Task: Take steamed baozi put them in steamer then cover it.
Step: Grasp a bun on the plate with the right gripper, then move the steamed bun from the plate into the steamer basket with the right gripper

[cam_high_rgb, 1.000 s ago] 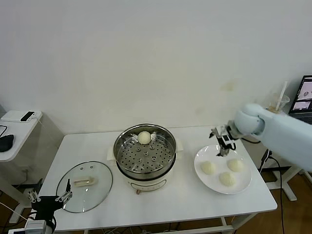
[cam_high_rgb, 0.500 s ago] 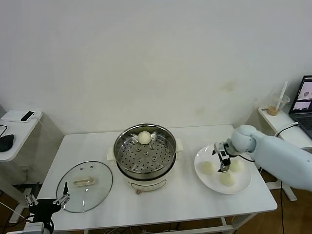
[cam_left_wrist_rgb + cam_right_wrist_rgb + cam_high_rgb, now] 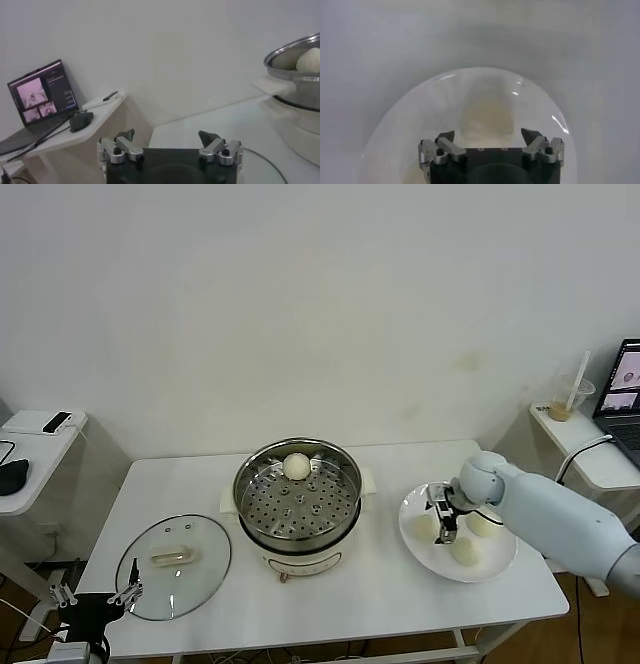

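Note:
The steamer (image 3: 296, 502) stands mid-table with one baozi (image 3: 296, 466) at its far side. Three more baozi (image 3: 466, 550) lie on a white plate (image 3: 420, 556) at the right. My right gripper (image 3: 443, 520) is open and low over the plate, at the leftmost bun (image 3: 426, 528). In the right wrist view the open gripper (image 3: 487, 135) has that blurred bun (image 3: 487, 112) just ahead, between the jaw tips. The glass cover (image 3: 173, 566) lies flat on the table at the left. My left gripper (image 3: 95, 598) is open and empty at the table's front-left corner.
In the left wrist view the open left gripper (image 3: 166, 136) faces the back wall, with the steamer (image 3: 295, 75) at the right edge. A side table with a laptop (image 3: 40, 92) and mouse (image 3: 80, 120) stands to the left. A desk with a cup (image 3: 567, 402) and laptop stands at the right.
My right gripper has come down and leftward from above the plate's far edge to the leftmost bun on the plate. The left arm has barely moved.

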